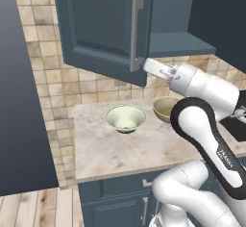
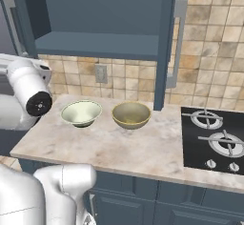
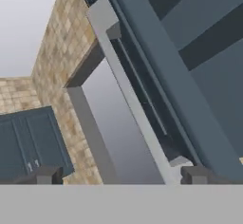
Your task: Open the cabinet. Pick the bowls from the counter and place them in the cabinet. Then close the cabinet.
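Your arm hides part of the mustard bowl (image 1: 162, 108); the gripper (image 3: 118, 174), fingers spread, straddles the cabinet door's handle (image 3: 130, 92). Below your hand, both bowls sit on the marbled counter (image 1: 110, 149) before tiled wall (image 1: 43, 67).

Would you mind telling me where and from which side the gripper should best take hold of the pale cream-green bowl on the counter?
Take the pale cream-green bowl by its wide rim, coming from above with one finger inside and one outside. It sits upright and open on the counter, so the thin rim suits the jaws better than the broad body. The left part of the rim is probably safest, away from the mustard bowl beside it.
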You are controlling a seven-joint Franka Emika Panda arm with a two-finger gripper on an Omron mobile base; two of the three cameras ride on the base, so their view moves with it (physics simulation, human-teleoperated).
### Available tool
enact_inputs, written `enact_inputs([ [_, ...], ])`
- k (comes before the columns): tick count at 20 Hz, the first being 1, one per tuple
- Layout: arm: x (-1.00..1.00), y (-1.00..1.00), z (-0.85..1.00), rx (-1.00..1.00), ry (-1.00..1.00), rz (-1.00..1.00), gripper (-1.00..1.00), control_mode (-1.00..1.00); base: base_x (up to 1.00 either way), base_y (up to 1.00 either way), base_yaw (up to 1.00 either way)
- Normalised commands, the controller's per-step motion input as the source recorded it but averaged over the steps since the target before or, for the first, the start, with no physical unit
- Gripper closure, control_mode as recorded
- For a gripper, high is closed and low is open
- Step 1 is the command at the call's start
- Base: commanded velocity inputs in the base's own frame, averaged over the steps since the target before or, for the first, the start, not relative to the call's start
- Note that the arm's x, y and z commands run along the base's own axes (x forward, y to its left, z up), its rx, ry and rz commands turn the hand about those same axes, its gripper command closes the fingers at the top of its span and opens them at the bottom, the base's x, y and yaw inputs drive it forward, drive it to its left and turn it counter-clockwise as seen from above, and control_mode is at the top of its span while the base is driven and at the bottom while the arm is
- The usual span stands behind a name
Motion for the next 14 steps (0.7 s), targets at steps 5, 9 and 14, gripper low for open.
enact_inputs([
  [5,0.31,-0.15,0.20,0.04,0.23,0.11,-1.00,-1.00,0.00,0.00,0.00],
  [9,0.34,-0.08,0.02,0.01,0.12,0.08,-1.00,-1.00,0.00,0.00,0.00],
  [14,0.41,-0.29,0.00,0.05,0.13,0.17,-1.00,-1.00,0.00,0.00,0.00],
])
